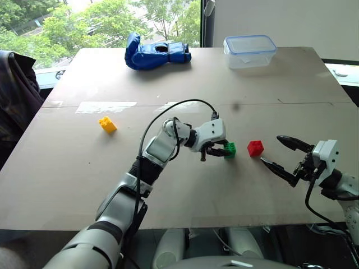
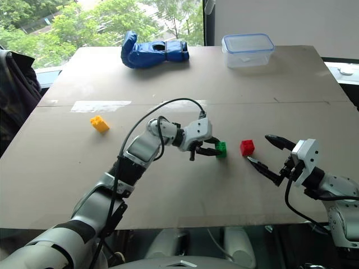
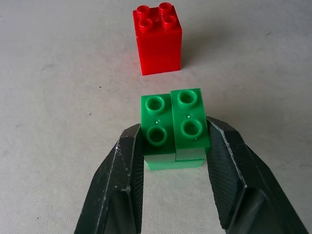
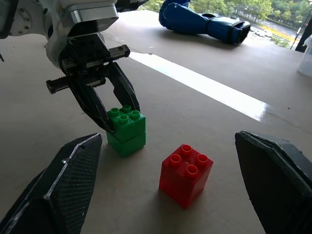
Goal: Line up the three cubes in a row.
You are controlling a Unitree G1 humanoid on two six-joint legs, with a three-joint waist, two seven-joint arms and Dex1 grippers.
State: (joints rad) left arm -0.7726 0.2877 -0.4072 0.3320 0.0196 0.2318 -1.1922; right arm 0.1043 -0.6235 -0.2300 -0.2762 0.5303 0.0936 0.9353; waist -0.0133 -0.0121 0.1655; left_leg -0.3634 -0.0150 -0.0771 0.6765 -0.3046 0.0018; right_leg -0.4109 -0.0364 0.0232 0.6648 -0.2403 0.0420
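Note:
The green cube (image 1: pixel 230 149) stands on the table, and my left gripper (image 1: pixel 222 151) is shut on it, one black finger (image 3: pixel 127 165) on each side of its studded top. The red cube (image 1: pixel 255 147) stands a short gap to its right, untouched; the left wrist view shows it just beyond the green cube (image 3: pixel 173 124). Far off to the left, the yellow cube (image 1: pixel 107 124) lies alone. My right gripper (image 1: pixel 271 150) hovers open to the right of the red cube (image 4: pixel 186 173), pointing at both cubes, with nothing between its fingers.
A blue glove (image 1: pixel 157 53) lies at the table's far edge, and a clear plastic box (image 1: pixel 249 50) with a blue-rimmed lid sits to its right. A dark jacket (image 1: pixel 14 95) hangs beyond the left edge of the brown table (image 1: pixel 168 202).

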